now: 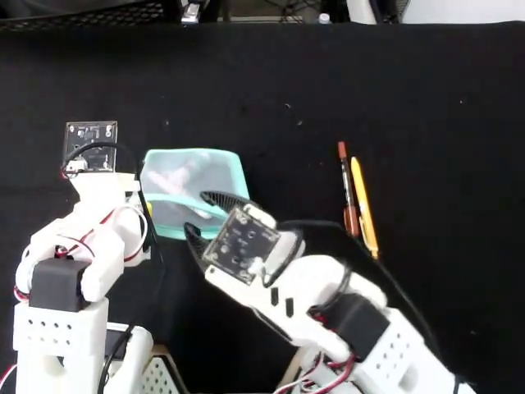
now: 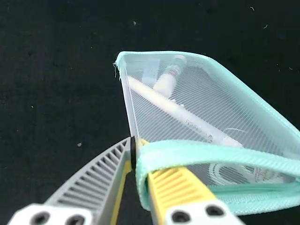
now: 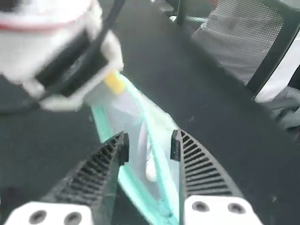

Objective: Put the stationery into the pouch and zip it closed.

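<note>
We find the left tool [image 2: 133,149] closed on the rim of the teal mesh pouch [image 2: 197,93] at one corner. The right tool [image 3: 149,144] stands open over the pouch's edge; we cannot tell whether it touches. A white pen [image 2: 173,110] lies inside the pouch. A brown pen [image 1: 348,193] and a yellow pen [image 1: 364,209] lie side by side on the black worktop [image 1: 426,98], well apart from the pouch.

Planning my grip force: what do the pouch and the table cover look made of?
The pouch looks like translucent mesh, plastic or fabric: fine ribbed lines, contents visible through it, teal woven-looking trim. The table cover seems matte black cloth, with lint specks.
</note>
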`<act>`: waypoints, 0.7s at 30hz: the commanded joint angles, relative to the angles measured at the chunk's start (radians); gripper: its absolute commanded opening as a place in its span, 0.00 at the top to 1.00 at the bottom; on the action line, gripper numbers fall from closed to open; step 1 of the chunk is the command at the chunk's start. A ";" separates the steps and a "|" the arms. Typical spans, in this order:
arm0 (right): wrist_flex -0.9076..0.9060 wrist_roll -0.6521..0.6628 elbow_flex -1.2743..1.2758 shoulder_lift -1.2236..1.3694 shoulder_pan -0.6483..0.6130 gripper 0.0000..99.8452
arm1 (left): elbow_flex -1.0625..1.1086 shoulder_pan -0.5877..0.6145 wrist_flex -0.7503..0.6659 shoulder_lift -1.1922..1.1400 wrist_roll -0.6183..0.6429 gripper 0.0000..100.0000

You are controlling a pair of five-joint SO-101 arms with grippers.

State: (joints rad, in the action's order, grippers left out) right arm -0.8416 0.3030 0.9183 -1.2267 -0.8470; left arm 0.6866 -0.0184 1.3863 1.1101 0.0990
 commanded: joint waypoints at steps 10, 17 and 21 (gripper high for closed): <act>-0.219 -0.051 -0.285 0.045 0.522 0.89 | -0.016 -0.001 -0.012 0.012 0.000 0.97; -0.209 -0.103 -0.163 0.358 0.898 0.91 | -0.016 -0.002 -0.011 0.012 0.003 0.97; -0.124 -0.098 -0.263 0.691 0.922 0.87 | -0.013 0.005 -0.011 0.012 0.002 0.97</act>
State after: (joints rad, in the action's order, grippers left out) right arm -1.0226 0.2079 0.7480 -0.7587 0.0445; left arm 0.6866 -0.0184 1.3863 1.1101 0.0990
